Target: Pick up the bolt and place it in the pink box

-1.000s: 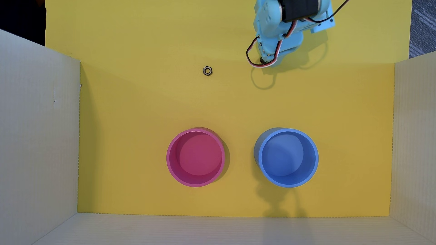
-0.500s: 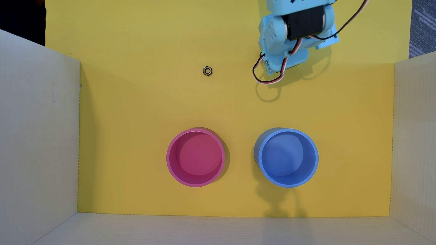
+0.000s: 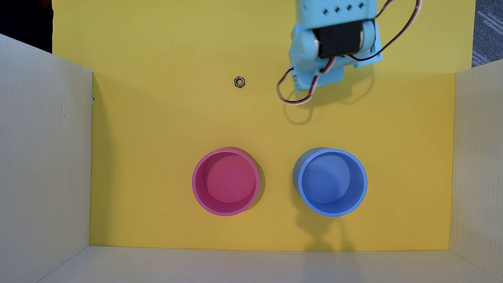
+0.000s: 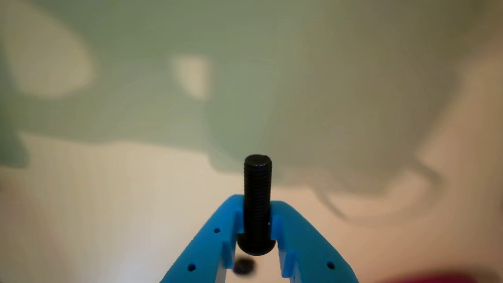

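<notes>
Between your blue fingers [image 4: 257,220] the black bolt [image 4: 257,188] sits clamped on its threaded shank just above the head. It looks stiff, light and slippery, so keep squeezing there until you reach the pink box [image 3: 196,187].

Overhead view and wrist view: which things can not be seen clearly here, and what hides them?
- Bolt: hidden in the overhead view under the light blue arm; only the wrist view shows it, clamped between the jaws.
- Gripper: covered by the arm in the overhead view.
- Pink box: in the wrist view only a blurred pink strip, cut off by the bottom edge.
</notes>
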Action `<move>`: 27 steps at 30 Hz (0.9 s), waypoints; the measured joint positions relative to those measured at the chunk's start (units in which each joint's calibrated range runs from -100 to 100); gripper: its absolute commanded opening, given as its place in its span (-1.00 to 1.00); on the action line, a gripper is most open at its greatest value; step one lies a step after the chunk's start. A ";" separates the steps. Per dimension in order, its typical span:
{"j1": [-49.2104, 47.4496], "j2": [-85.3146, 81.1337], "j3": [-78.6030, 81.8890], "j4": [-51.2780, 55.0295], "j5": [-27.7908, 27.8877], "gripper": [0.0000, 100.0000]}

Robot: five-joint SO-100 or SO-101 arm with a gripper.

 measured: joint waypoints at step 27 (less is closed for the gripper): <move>14.95 13.98 -43.06 1.28 -2.30 -0.98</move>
